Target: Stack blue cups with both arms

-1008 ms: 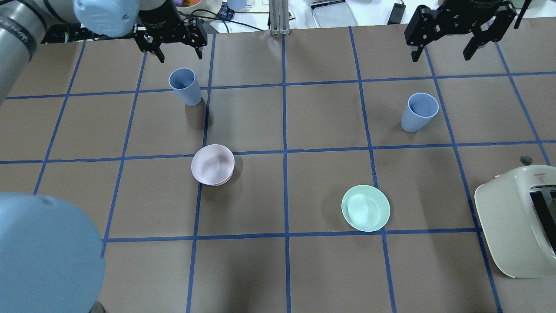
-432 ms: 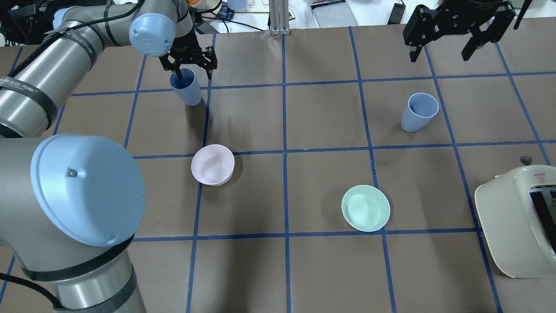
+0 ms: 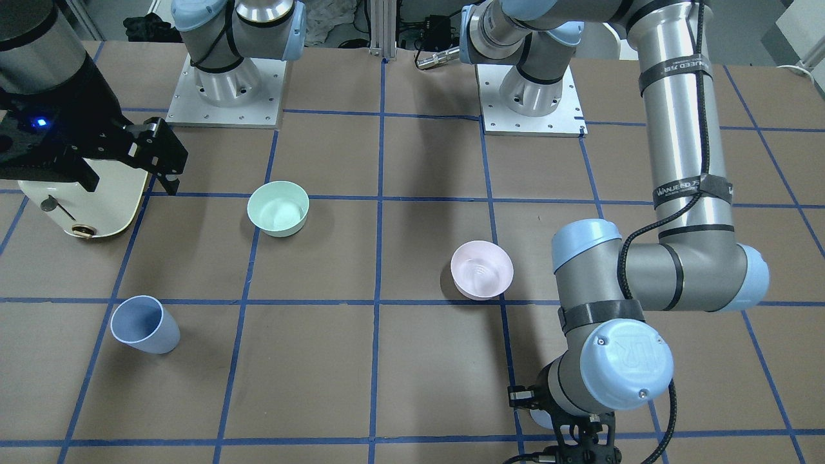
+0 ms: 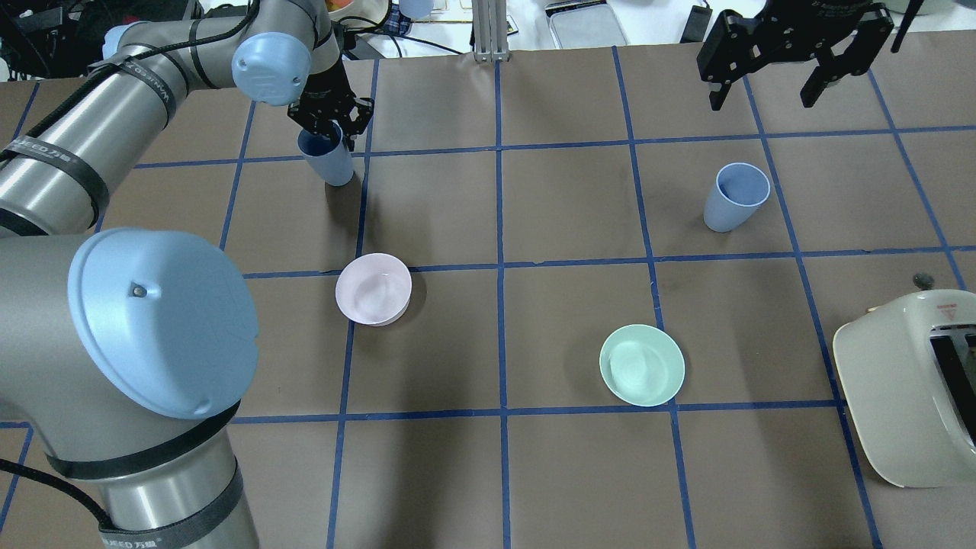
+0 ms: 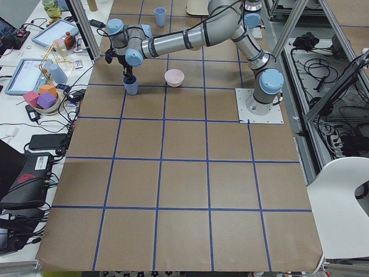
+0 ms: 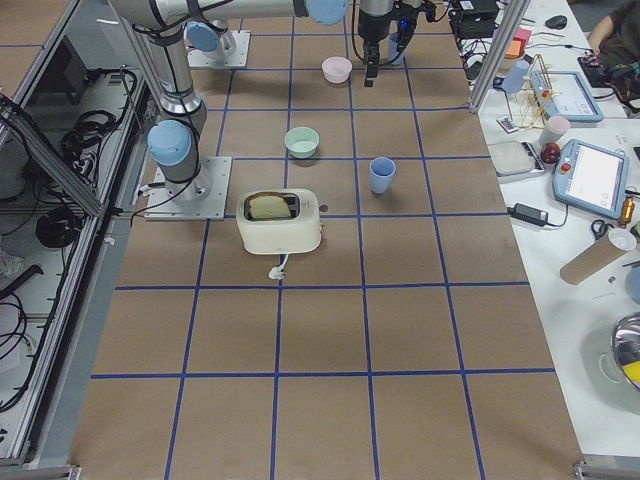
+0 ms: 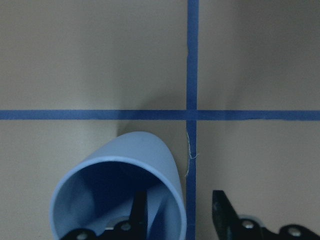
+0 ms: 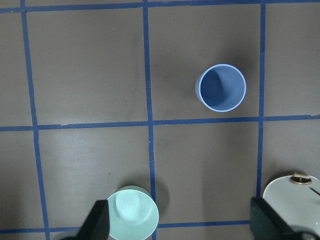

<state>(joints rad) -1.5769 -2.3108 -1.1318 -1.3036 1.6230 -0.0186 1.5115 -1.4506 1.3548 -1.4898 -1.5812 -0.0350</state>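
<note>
The left blue cup [image 4: 328,162] stands upright at the far left of the table. My left gripper [image 4: 334,131] is down on its rim. In the left wrist view one finger [image 7: 138,212] is inside the cup [image 7: 120,192] and the other is outside. The cup wall sits between them and the gripper [image 7: 177,206] is closing on it. The right blue cup [image 4: 736,197] stands upright and alone; it also shows in the front view [image 3: 143,325] and the right wrist view [image 8: 222,87]. My right gripper [image 4: 765,82] is open and empty, high beyond that cup.
A pale pink bowl [image 4: 374,288] and a mint-green bowl [image 4: 641,364] sit between the cups, nearer the robot. A cream toaster [image 4: 907,389] stands at the right edge. Blue tape lines grid the brown table.
My left arm has swung in and come down onto the left cup, one finger going inside its rim, and the jaws have narrowed. My right gripper has shifted slightly left.
</note>
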